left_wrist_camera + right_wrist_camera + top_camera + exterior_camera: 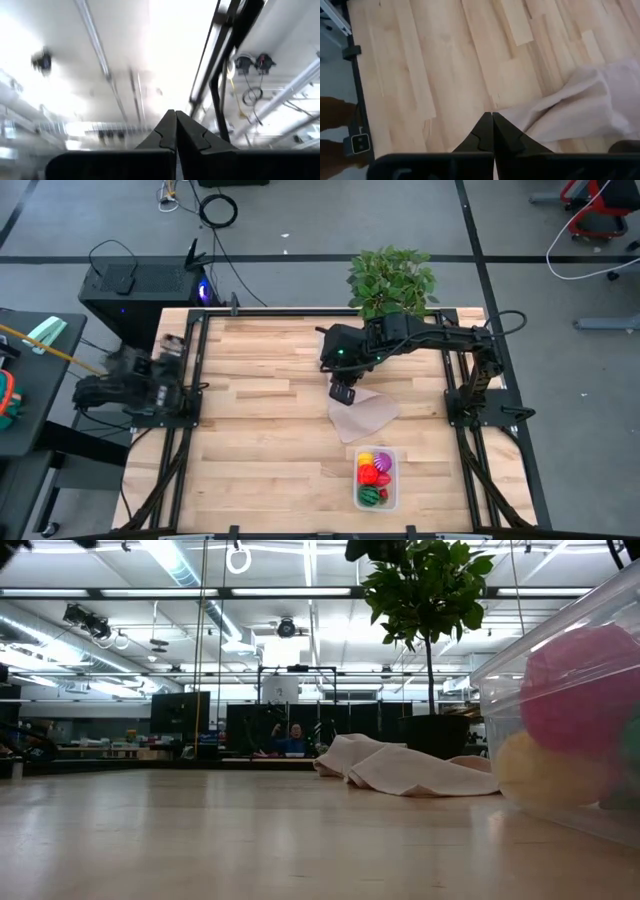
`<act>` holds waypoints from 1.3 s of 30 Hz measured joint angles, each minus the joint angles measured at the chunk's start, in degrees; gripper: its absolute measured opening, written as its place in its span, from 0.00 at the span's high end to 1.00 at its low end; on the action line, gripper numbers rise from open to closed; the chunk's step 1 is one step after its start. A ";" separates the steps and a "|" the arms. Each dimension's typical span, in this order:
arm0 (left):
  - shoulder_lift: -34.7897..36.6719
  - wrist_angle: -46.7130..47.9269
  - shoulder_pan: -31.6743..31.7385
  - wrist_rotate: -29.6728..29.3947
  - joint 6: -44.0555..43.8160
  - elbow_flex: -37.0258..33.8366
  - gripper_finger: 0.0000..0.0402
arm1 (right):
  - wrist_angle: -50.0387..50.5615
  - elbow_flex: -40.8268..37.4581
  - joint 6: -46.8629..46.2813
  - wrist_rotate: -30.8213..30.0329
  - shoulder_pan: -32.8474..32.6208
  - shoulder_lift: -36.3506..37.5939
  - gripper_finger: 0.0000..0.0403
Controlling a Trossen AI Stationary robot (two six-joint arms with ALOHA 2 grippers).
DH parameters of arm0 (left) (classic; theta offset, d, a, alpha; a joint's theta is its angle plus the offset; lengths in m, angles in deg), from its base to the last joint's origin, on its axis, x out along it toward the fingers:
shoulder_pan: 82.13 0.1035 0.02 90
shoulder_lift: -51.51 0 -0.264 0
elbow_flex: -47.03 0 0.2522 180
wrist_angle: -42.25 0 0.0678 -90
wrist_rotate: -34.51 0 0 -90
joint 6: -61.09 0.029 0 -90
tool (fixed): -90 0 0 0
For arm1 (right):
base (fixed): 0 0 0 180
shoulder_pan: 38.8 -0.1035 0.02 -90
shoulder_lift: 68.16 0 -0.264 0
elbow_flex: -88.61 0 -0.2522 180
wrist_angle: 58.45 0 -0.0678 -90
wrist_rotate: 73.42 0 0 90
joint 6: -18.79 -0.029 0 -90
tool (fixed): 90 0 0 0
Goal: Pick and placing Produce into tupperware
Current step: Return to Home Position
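While the tupperware sits near the front edge of the worktop, the produce is seen lying inside it. 4 colours are made out from above: yellow, magenta, red and striped green. In the low view, the magenta and yellow pieces are seen through the clear wall. The right tool is held above the worktop at the far edge of the beige cloth, apart from the tupperware. Its 2 fingers are closed together with nothing between them. The left tool is folded back at the left edge of the worktop and pointed up at the ceiling, its 2 fingers likewise pressed together and empty. A potted plant is set at the far edge.
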 joint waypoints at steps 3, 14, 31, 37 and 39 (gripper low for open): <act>-0.01 0.00 0.00 -0.45 -4.82 -4.49 0.97 | 0.01 0.00 -1.17 -0.01 0.02 0.00 1.00; 0.01 31.41 0.02 0.87 -13.41 -5.37 0.97 | 0.17 0.00 -2.98 0.02 0.02 0.00 1.00; -1.43 51.31 0.04 0.43 -15.25 -5.39 0.95 | -1.69 0.00 -2.92 0.01 0.02 0.00 1.00; -1.98 50.66 0.04 0.24 -15.90 -5.46 0.87 | -8.81 0.00 -2.26 2.32 2.48 1.20 1.00; -1.97 50.29 0.04 0.06 -15.92 -5.46 0.86 | -15.49 0.01 -1.17 5.52 3.64 1.51 1.00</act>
